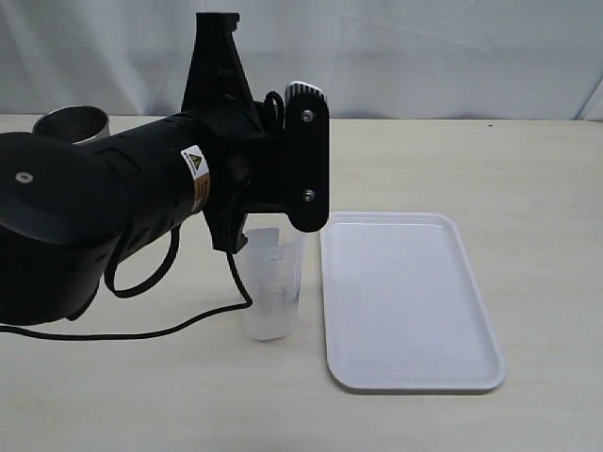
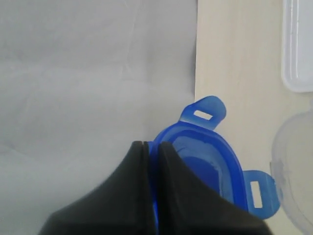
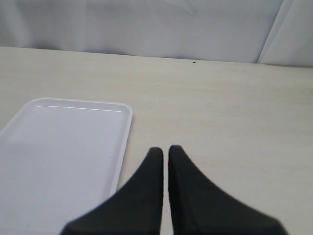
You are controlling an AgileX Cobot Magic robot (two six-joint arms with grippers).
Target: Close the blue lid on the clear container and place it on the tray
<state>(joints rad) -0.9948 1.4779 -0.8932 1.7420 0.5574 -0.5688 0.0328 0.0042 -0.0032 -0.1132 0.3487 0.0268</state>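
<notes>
Black left arm over clear container (image 1: 273, 287) in exterior view; tray (image 1: 405, 301) just beside it.

Left wrist view: left gripper (image 2: 149, 147) jaws pinched on blue lid (image 2: 205, 164) edge; container mouth just beyond lid, off-centre. Step: bringing lid to container. Next: centre over mouth, lower, press.

Right wrist view: right gripper (image 3: 165, 152) jaws closed, empty; tray beside them.

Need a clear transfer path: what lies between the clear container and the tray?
Nothing at table level. The exterior view shows only a narrow strip of bare table between the clear container and the tray.
</notes>
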